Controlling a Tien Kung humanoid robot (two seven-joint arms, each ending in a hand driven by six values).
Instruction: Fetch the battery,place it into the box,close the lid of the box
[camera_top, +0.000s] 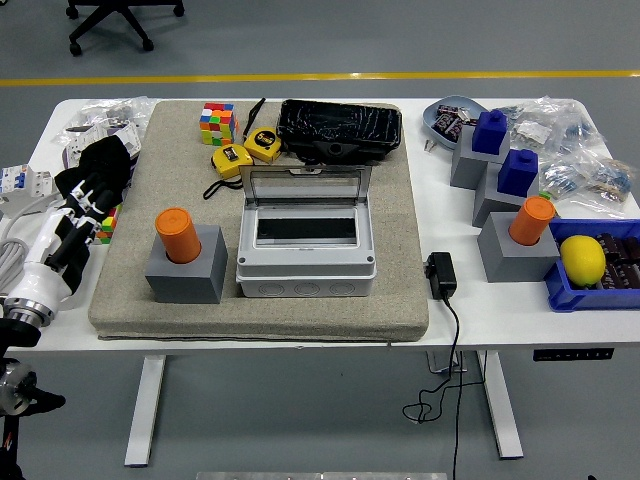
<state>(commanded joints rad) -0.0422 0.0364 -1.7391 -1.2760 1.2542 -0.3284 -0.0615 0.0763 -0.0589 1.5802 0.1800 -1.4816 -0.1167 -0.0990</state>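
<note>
On the white table (300, 335), we see the grey box (306, 255) on a beige mat (400, 250), its clear lid (305, 188) raised. Left of it an orange battery (178, 234) stands upright in a grey block (186, 268). At the table's left edge, our left hand (85, 205) hangs with fingers loosely extended, holding nothing. Behind the box lie two yellow tape measures (245, 152).

Open mat (300, 305) before the box (306, 255); raised lid (305, 186) blocks from behind. Orange battery (178, 234) clear above, in its holder (186, 266) just left of box. Left hand (92, 192) at mat's left edge.
</note>
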